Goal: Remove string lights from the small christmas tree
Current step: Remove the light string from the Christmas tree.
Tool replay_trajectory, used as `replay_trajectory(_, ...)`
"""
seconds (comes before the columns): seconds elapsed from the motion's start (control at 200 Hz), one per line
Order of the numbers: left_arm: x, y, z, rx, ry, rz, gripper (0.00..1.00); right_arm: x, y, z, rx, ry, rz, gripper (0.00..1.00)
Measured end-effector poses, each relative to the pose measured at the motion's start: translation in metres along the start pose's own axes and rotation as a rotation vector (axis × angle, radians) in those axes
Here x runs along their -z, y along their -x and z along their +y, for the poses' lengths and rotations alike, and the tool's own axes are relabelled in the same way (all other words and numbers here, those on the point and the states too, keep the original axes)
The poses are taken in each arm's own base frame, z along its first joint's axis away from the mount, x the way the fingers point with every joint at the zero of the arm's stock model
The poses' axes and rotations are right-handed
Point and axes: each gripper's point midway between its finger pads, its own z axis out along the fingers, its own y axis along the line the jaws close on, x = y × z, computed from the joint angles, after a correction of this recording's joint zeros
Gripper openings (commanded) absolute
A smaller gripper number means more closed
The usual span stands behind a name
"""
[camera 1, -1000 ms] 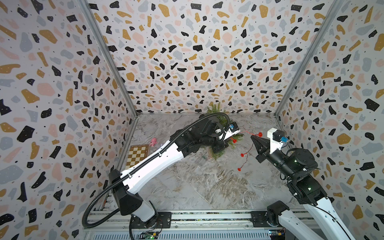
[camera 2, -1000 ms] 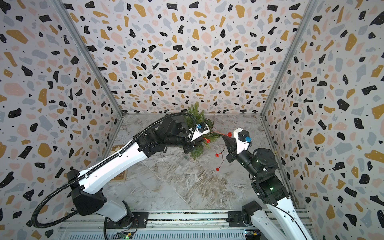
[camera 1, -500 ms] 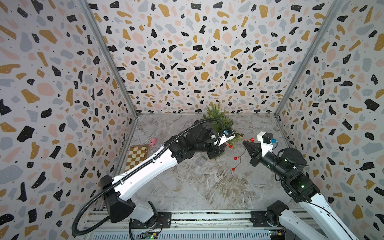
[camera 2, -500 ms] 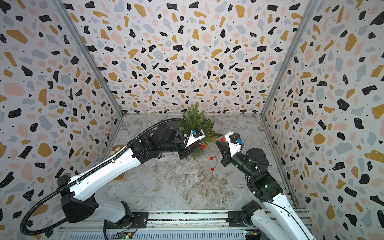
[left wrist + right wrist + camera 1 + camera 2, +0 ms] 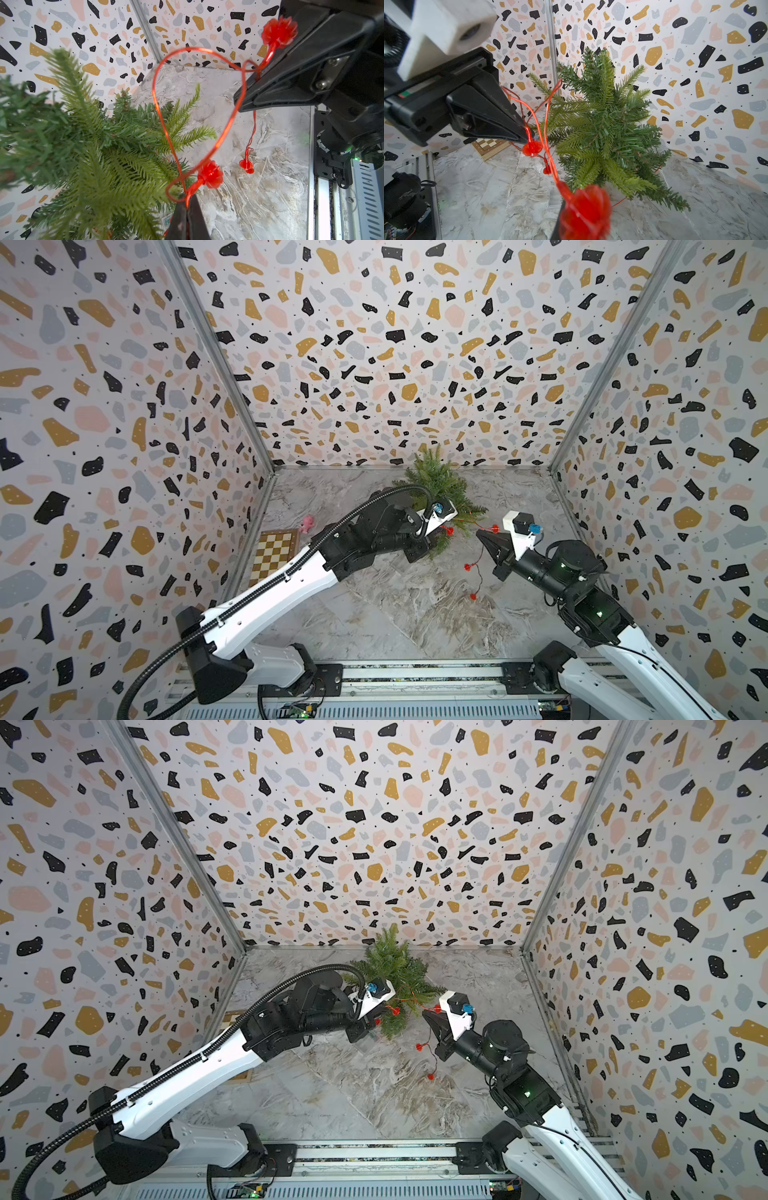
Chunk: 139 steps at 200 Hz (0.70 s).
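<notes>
The small christmas tree (image 5: 436, 485) stands green near the back wall and leans a little. The string lights (image 5: 158, 116) are a thin red wire with red beads that loops off its branches. My left gripper (image 5: 188, 204) is shut on the wire just below a bead (image 5: 209, 174). In both top views my right gripper (image 5: 480, 533) sits right of the tree, shut on the same wire. More wire hangs from it to the floor with two beads (image 5: 473, 596). In the right wrist view a blurred bead (image 5: 583, 212) hides most of that gripper's jaws.
A small chessboard (image 5: 274, 549) and a pink toy (image 5: 307, 523) lie at the left of the marble floor. Speckled walls close in three sides. A metal rail (image 5: 415, 674) runs along the front with both arm bases on it.
Both grippers have shifted left and toward the front, still shut on the wire. The tree stands as it did a second ago, now less hidden by my left arm, and the hanging beads have followed leftward.
</notes>
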Motion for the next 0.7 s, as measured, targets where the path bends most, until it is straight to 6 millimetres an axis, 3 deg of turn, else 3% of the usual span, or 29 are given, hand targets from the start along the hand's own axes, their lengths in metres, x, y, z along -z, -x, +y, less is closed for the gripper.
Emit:
replay_trajectory(0.416, 0.012, -0.015, 0.006, 0.007, 0.068, 0.016, 0.0, -0.004, -0.011, 0.011, 0.008, 0.042, 0.025, 0.0)
replay_trajectory(0.696, 0.025, -0.031, 0.021, 0.011, 0.183, 0.04, 0.0, -0.009, -0.022, 0.019, 0.002, 0.078, 0.056, 0.0)
